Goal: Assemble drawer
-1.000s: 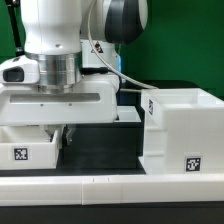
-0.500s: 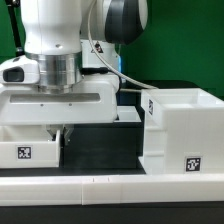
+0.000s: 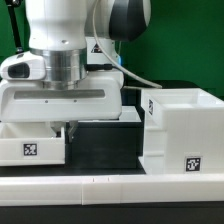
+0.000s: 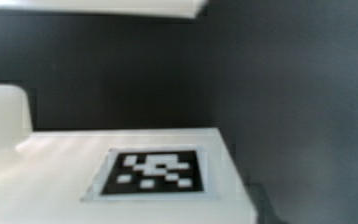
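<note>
A small white tray (image 3: 30, 147) with a square tag on its front sits at the exterior view's left. My gripper (image 3: 66, 131) reaches down at the tray's right wall, and its dark fingers are closed on that wall. The big boxy housing (image 3: 182, 128) stands at the exterior view's right with a closed side toward the tray, across a gap of dark table. In the wrist view a white tray face (image 4: 87, 160) with a tag (image 4: 158, 172) fills the near part; my fingers do not show there. The second tray is not clearly in view.
A long low white rail (image 3: 110, 186) runs along the front edge. The table top (image 3: 105, 145) is black between tray and housing. My arm's broad white body (image 3: 65, 60) hides the back left. A green wall stands behind.
My gripper and the small tray have moved together toward the exterior view's right, closer to the housing. The housing has not moved.
</note>
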Tool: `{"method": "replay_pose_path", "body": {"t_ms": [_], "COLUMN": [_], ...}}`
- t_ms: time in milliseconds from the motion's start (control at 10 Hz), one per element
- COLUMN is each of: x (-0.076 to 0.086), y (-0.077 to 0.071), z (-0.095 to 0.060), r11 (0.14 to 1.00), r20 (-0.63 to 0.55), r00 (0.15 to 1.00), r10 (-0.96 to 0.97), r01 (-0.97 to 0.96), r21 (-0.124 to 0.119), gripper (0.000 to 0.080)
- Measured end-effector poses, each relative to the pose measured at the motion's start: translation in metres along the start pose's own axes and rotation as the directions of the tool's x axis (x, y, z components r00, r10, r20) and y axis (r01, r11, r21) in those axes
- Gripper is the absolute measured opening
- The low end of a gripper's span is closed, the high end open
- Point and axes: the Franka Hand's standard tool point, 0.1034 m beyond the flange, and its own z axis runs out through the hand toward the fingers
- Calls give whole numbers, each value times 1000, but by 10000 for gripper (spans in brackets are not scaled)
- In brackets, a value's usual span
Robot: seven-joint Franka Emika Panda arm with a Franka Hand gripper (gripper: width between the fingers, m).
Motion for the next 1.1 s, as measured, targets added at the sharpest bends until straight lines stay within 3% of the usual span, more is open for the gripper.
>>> {"method": "replay_pose_path", "body": {"t_ms": [200,600,900,1100], "x": [3,0,9,9], "y": [-4,-4,-8,-7], "z": [-12,-7,-8,-8], "r11": [995,966,807,735], "r20": [-7,3,11,18], "r00": [995,966,807,735], "r10": [-101,-260,-590,-678], "r01": [101,260,590,678], "r21": [4,5,-13,-14], "gripper": [41,42,42,42]}}
